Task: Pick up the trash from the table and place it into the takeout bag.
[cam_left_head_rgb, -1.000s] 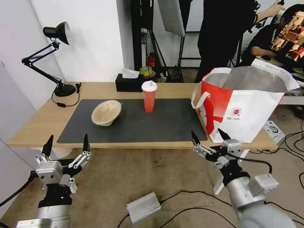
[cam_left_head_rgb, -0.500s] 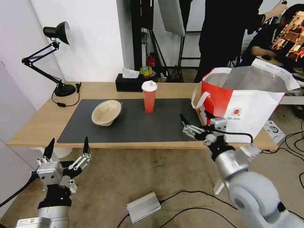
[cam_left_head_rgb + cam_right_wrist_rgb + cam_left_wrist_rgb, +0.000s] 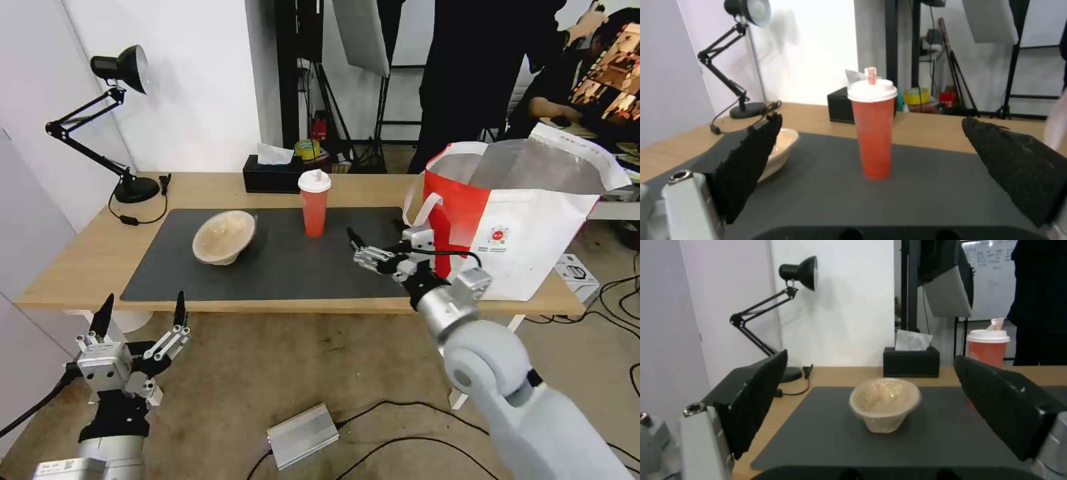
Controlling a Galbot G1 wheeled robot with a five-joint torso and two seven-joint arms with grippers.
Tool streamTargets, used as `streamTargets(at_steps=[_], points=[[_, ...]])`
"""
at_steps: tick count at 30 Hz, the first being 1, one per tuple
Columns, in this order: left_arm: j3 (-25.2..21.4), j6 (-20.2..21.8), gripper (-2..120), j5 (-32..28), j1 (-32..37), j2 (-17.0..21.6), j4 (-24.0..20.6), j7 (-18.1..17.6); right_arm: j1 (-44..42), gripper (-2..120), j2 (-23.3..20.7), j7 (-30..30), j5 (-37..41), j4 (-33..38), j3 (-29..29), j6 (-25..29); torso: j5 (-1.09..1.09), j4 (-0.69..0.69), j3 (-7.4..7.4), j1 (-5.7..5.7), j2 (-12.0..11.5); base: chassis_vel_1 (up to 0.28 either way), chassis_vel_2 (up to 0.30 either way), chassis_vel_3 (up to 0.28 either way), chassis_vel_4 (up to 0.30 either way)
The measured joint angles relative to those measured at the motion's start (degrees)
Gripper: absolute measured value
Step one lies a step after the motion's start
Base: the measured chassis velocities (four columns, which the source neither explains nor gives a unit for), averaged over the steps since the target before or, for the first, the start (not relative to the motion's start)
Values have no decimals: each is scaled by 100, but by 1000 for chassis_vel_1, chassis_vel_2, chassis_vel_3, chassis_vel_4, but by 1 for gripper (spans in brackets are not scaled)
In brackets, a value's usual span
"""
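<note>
The right end effector is held over the dark mat on the table, fingers spread wide and empty — pointed at the red cup standing upright nearby. The beige bowl stands upright on the mat; the takeout bag stands open at the table's right end. The left end effector is parked in front of the table edge — open, empty.

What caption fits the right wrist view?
Open right hand faces the tall red drink cup with white lid on the dark grey mat.
</note>
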Motion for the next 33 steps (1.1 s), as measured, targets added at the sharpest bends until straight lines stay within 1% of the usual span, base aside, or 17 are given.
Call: streamTargets(at_steps=[5,8,9,13,14,19,25,29,33], points=[[-5,0,100,5,1,-9,1,-4,250,100,78,1,-6,-221,-203,3,0,0,0,0,0,0,0,0,0],[-6,-2,100,8,-2,-15,2,-7,529,100,166,9,-27,-544,-443,9,0,0,0,0,0,0,0,0,0],[-6,-2,100,8,-2,-15,2,-7,529,100,166,9,-27,-544,-443,9,0,0,0,0,0,0,0,0,0],[17,-5,100,11,-8,-27,2,-11,913,100,308,53,-28,-1017,-677,24,1,0,0,0,0,0,0,0,0],[17,-5,100,11,-8,-27,2,-11,913,100,308,53,-28,-1017,-677,24,1,0,0,0,0,0,0,0,0],[18,-6,100,13,-19,-52,2,-14,1317,100,506,70,-27,-1548,-921,40,0,0,0,0,0,0,0,0,0],[6,-13,100,18,-21,-75,2,-16,1550,100,687,68,-87,-1932,-1009,51,0,1,0,0,0,0,0,0,0],[9,-21,100,37,-21,-110,2,-17,1773,100,863,29,-234,-2430,-1095,153,0,0,0,0,0,0,0,0,0],[14,-32,100,52,-22,-153,2,-18,1924,100,967,-21,-297,-2697,-1150,176,0,0,0,0,1,0,0,0,0]])
